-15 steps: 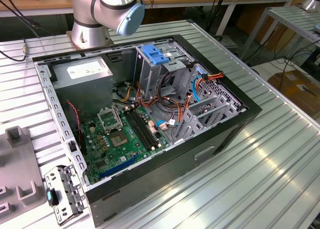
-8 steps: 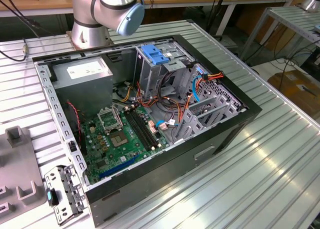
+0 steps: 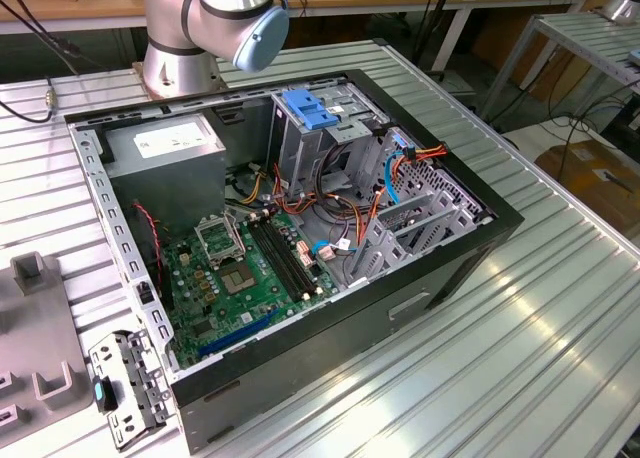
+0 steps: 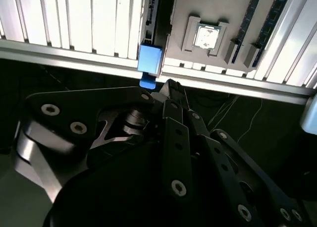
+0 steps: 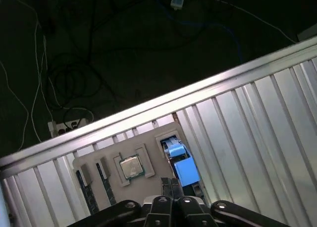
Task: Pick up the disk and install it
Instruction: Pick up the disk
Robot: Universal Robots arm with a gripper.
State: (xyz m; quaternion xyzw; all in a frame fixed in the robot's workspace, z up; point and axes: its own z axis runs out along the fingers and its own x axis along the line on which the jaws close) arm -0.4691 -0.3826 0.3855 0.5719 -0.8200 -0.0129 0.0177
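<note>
In both wrist views the disk point(image 5: 182, 163) point(image 4: 150, 58) stands on edge in a slot of a grey holder tray point(image 5: 148, 138) point(image 4: 218, 4); its bright blue frame end faces the camera. My gripper point(image 5: 170, 186) point(image 4: 166, 88) hovers just off that blue end, near the table's rim, with its dark fingers point(image 5: 175, 187) pressed together and nothing visible between them. In the exterior view the open computer case point(image 3: 440, 278) lies on the ribbed table, with its tall metal drive cage point(image 3: 320, 138) inside.
The holder tray also carries a processor chip point(image 5: 130, 167) point(image 4: 205, 36) and memory sticks point(image 5: 89, 185) point(image 4: 270, 19). Past the table's rim point(image 5: 148, 108) are dark floor and cables. The arm's base point(image 3: 185, 38) stands behind the case. A metal bracket point(image 3: 125, 388) lies front left.
</note>
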